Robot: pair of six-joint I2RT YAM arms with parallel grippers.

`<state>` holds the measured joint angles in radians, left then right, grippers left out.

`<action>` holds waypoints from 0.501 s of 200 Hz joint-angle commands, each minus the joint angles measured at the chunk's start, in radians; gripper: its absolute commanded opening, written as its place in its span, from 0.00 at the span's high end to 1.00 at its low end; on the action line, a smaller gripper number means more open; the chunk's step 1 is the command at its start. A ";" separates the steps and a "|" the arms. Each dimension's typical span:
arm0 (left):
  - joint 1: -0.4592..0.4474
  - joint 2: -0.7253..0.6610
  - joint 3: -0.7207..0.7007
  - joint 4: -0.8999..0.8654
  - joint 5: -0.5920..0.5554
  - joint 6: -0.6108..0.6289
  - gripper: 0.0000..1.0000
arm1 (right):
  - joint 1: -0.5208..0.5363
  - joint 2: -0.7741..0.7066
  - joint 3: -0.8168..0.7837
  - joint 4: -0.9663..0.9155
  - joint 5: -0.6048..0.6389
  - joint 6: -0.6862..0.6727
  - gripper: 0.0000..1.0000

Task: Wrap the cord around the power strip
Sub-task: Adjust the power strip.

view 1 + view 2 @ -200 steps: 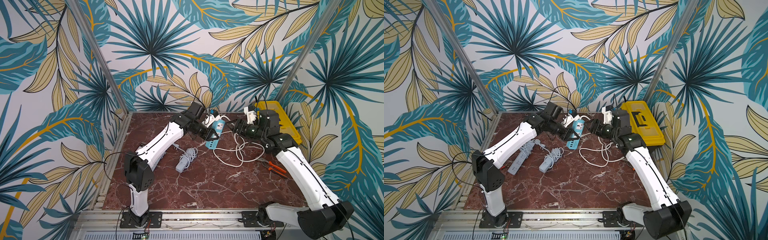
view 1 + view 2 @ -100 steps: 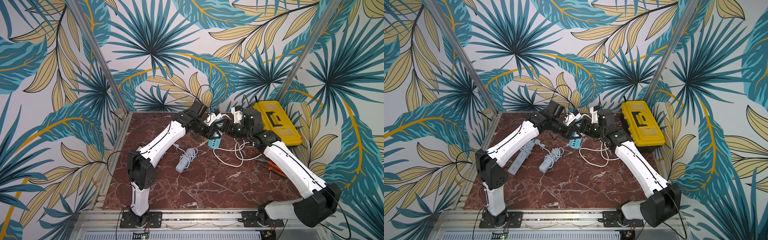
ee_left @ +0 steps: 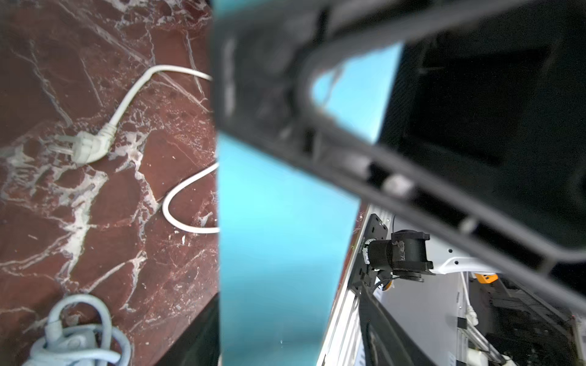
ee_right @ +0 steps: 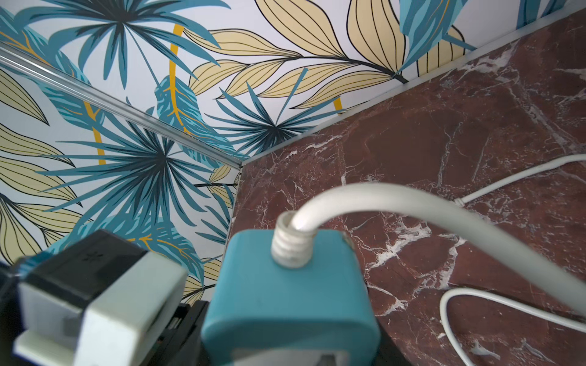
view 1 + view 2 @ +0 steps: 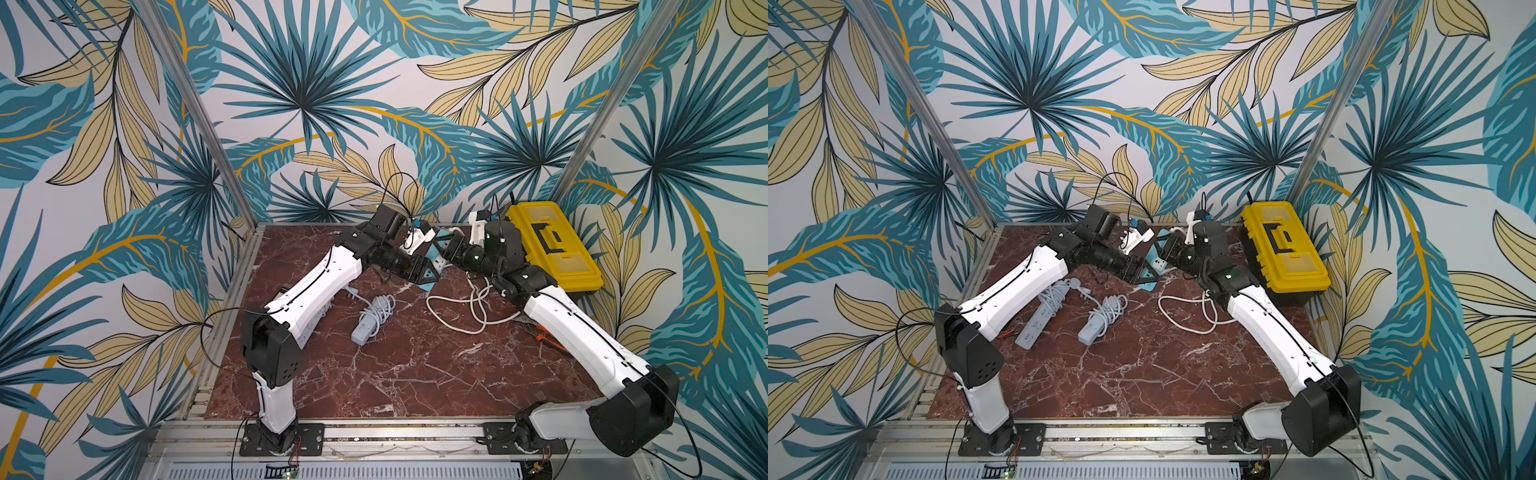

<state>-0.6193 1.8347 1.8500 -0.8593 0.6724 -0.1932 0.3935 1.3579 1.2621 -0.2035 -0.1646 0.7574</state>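
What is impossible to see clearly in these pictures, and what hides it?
Left gripper: grip unclear; the left wrist view is blurred close up, and both top views are too small.
Right gripper: jaws cut off by the right wrist view's edge.
Blue power strip: ends partly covered by both grippers in both top views.
Orange tool: mostly under the right arm in a top view.

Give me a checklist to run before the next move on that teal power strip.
1. Teal plastic power strip between left gripper and right gripper: ok.
2. Left gripper's hold on it: cannot tell.
3. Right gripper's hold at the cord end: ok.
4. White round cord wound on strip: not ok, loose loops on red marble table.
5. White plug free on table: ok.
6. Wrapped grey power strip clear of loose cord: ok.
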 commanded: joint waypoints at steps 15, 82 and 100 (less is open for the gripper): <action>0.006 -0.016 -0.020 0.026 0.003 -0.008 0.48 | 0.003 -0.040 -0.018 0.096 0.016 0.043 0.60; 0.007 -0.024 0.056 0.031 -0.162 0.038 0.94 | -0.026 -0.081 0.026 -0.073 0.030 -0.126 0.28; 0.028 -0.041 0.063 0.030 -0.154 0.034 0.97 | -0.073 -0.127 0.009 -0.177 0.084 -0.297 0.21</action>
<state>-0.6189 1.8336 1.8660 -0.8585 0.5415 -0.1646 0.3691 1.3037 1.2705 -0.2379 -0.1387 0.6907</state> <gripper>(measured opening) 0.324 0.756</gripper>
